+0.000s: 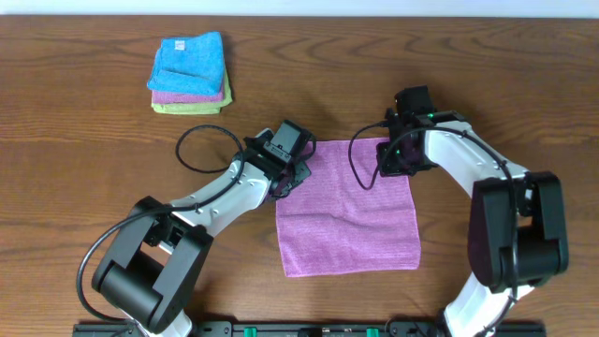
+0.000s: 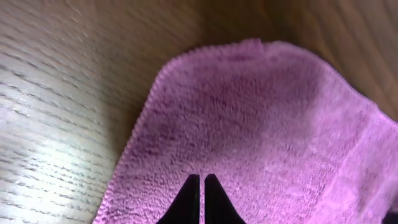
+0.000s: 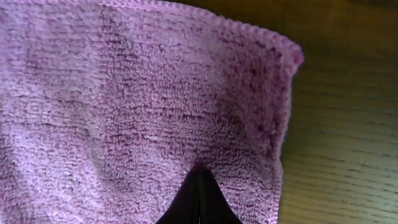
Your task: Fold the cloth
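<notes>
My left claw [image 2: 201, 198] and right claw [image 3: 199, 196] are each clenched on a far corner of the purple cloth [image 1: 351, 220], which is spread mid-table [image 1: 84, 168] between them

A brown wooden table [image 1: 84, 140] carries a purple cloth [image 1: 351, 220] spread flat near its middle. At the far left sits a stack [image 1: 190, 73] of folded cloths, blue on top, green against the wood.

A dark brown wood-grain table [image 1: 75, 140] is evenly lit; a pale strip [image 1: 299, 7] is seen beyond its far edge.
</notes>
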`<state>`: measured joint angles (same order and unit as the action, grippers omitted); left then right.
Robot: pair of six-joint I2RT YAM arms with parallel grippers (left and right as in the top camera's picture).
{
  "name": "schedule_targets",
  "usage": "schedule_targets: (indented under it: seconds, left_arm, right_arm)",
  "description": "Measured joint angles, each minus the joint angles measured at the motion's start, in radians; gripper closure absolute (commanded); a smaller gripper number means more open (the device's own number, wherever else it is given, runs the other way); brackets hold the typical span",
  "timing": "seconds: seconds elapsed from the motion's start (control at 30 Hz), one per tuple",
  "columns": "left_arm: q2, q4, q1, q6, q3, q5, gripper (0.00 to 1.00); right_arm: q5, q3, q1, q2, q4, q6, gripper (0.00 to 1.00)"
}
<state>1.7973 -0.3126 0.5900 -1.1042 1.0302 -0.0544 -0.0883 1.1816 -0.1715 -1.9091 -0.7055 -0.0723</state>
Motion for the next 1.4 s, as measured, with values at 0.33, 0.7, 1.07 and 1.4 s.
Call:
schedule_targets:
  seconds: [0.33, 0.7, 1.07, 1.4]
  left_arm:
    - [0.052, 0.059, 0.0, -0.044, 0.016, 0.082, 0.94]
    - [0.191, -0.036, -0.008, 0.009, 0.193, 0.108, 0.94]
    - [0.238, -0.023, -0.028, 0.032, 0.247, 0.114, 0.94]
    - [0.264, 0.1, -0.077, 0.035, 0.251, 0.107, 0.94]
  right_arm:
    - [0.004, 0.01, 0.0, -0.027, 0.045, -0.023, 0.99]
    - [0.018, 0.014, 0.0, -0.034, 0.103, -0.031, 0.99]
    - [0.072, 0.014, 0.009, -0.037, 0.131, -0.112, 0.98]
    - [0.09, 0.014, 0.009, -0.044, 0.187, -0.174, 0.99]
